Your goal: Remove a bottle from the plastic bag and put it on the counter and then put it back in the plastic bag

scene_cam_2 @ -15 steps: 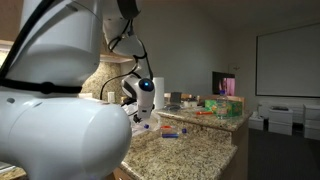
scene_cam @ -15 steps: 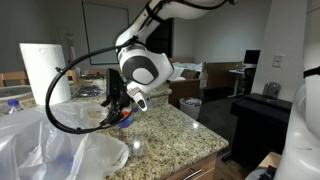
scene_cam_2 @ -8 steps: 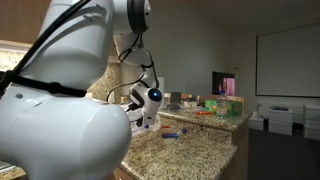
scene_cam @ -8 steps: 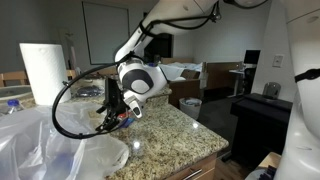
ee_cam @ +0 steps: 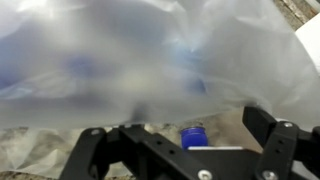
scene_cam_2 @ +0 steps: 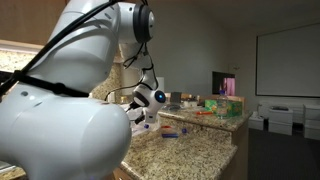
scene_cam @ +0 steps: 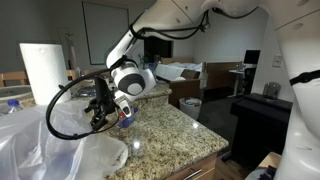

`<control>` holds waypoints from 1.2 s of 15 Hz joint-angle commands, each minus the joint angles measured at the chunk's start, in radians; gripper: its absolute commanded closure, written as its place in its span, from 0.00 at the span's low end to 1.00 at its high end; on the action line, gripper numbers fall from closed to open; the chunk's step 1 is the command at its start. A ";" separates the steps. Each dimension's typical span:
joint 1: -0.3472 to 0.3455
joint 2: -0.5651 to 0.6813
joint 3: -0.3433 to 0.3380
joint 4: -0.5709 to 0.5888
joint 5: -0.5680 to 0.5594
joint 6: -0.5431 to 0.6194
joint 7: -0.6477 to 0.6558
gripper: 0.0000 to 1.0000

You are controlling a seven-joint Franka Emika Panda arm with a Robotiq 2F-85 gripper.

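The plastic bag (scene_cam: 70, 150) lies crinkled and translucent on the left end of the counter (scene_cam: 170, 135). In the wrist view the plastic bag (ee_cam: 150, 60) fills the upper picture, with faint blue patches showing through it. The bottle is not clearly distinguishable inside. My gripper (scene_cam: 100, 108) hangs at the bag's edge, open, with nothing between its fingers (ee_cam: 275, 140). A blue cap (ee_cam: 192, 133) shows low between the jaws in the wrist view, on the granite.
A white paper towel roll (scene_cam: 42, 70) stands behind the bag. A blue-capped bottle (scene_cam: 12, 103) sits at the far left. A small blue-orange-red item (scene_cam_2: 170, 133) lies on the counter (scene_cam_2: 195, 150). Green and other clutter (scene_cam_2: 215, 105) stands farther along.
The arm has swung left and lower toward the bag. The jaws have stayed open.
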 commanded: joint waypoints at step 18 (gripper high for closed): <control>0.015 0.130 -0.018 0.121 -0.210 -0.014 0.234 0.00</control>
